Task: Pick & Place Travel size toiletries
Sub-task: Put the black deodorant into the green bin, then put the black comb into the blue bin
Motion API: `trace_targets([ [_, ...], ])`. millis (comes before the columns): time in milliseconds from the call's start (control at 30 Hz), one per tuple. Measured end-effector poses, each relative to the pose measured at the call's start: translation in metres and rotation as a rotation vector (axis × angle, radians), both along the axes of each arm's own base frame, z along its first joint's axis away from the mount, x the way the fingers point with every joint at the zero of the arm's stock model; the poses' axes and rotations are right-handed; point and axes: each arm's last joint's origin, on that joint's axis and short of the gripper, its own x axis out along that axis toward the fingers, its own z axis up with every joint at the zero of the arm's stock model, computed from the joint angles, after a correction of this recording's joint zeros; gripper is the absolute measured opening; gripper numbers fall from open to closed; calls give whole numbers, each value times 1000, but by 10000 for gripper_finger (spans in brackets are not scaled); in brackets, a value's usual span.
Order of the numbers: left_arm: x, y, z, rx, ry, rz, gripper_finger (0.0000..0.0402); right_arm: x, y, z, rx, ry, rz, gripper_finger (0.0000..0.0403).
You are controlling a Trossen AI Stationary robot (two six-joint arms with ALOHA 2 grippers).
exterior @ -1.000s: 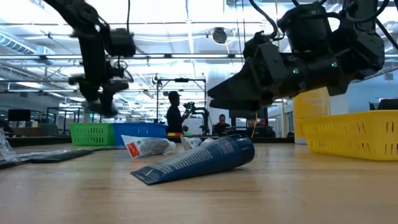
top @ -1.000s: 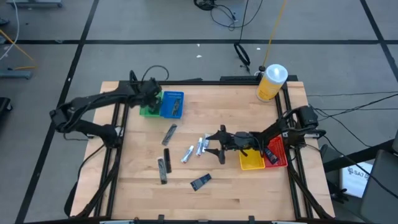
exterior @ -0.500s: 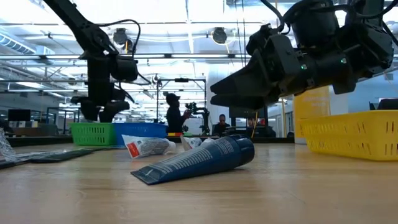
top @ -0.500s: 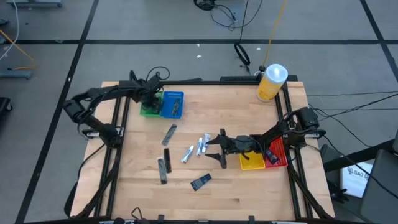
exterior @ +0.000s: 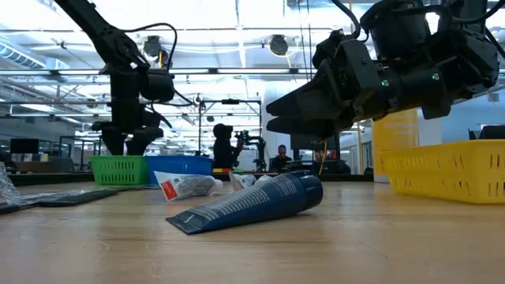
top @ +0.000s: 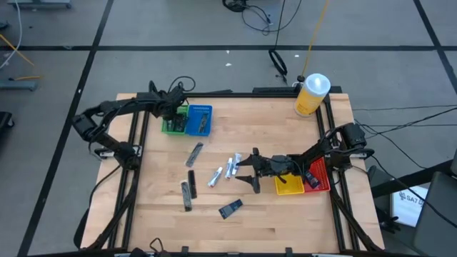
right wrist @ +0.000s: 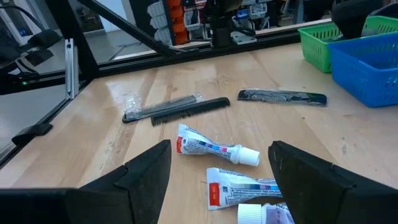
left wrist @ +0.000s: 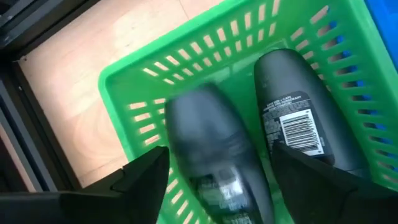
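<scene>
My left gripper (top: 173,114) hangs open over the green tray (left wrist: 143,81) at the table's far left. Two dark small bottles lie in that tray: a sharp one (left wrist: 298,118) and a blurred one (left wrist: 208,143) between my spread fingers, apart from them. My right gripper (top: 246,170) hovers open just above the table's middle, beside three white tubes (right wrist: 214,149) (right wrist: 239,186). A dark blue tube (exterior: 245,205) lies flat near the near edge. More dark items (top: 194,153) (top: 191,178) (top: 186,195) lie left of the middle.
A blue tray (top: 198,119) holding a dark item stands beside the green one. Yellow (top: 288,185) and red (top: 316,175) trays sit at the right edge, under the right arm. A large yellow bottle (top: 311,94) stands at the far right corner. People show in the room behind.
My left gripper has come down toward the green tray and its arm has drawn in toward the table. The right gripper has kept nearly still over the white tubes.
</scene>
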Motion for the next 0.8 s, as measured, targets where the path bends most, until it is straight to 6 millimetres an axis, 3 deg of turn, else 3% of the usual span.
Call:
trace_targets([
  [200, 0, -9, 29, 110, -107, -47, 305, 1, -1, 11, 0, -41, -38, 260],
  [467, 19, -61, 75, 335, -378, -312, 305, 11, -16, 28, 4, 57, -102, 260],
  [600, 32, -98, 69, 397, -513, -519, 305, 21, -22, 32, -22, 190, -124, 260],
  [800, 38, -159, 29, 304, -620, -769, 305, 28, -25, 30, -28, 199, -138, 260],
])
